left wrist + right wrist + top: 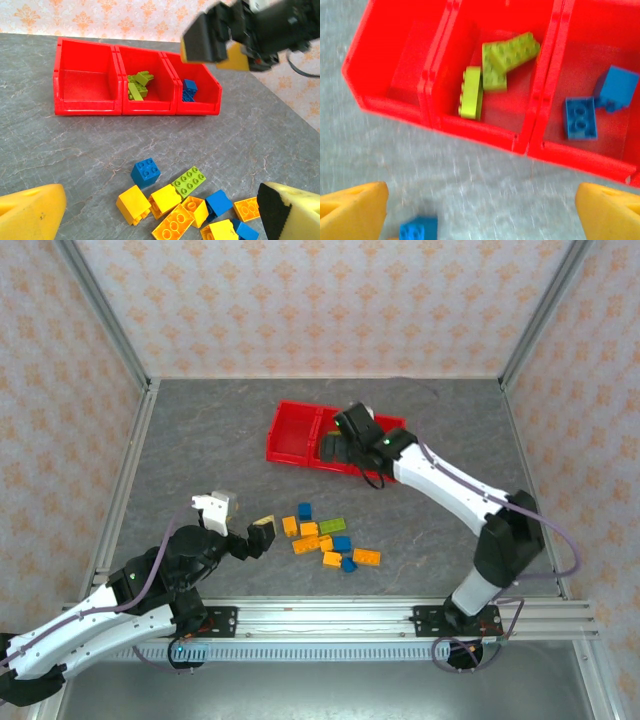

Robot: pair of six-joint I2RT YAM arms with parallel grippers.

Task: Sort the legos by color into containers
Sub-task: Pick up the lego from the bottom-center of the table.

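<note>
1. Loosely, the unsorted legos are lying in a small cluster on the grey bench, close to its near edge. Orange-yellow and blue pieces are mixing with one lime green brick, and several of them are touching.
2. Farther back, the containers are sitting as one red row, well apart from that cluster. Green legos are resting in the middle bin, and blue legos are resting in the right-hand end bin beside it.
3. The cluster's back blue brick is lying on the bench some way in front of the red row, as the right wrist view is showing it.
4. The left tool is hovering just to the left of the cluster, with its jaws spread wide and gripping nothing. In the left wrist view its yellow fingers are framing the two bottom corners, and the loose pieces are lying between them and a little ahead.
5. The right tool is hanging over the containers toward their right-hand end, well apart from the cluster near the front. Its jaws are also standing wide open and holding nothing. In the right wrist view the yellow pads are sitting at the bottom corners, the green and blue bins are lying ahead of the gap, and that back blue brick is lying just beside the left-hand pad.
</note>
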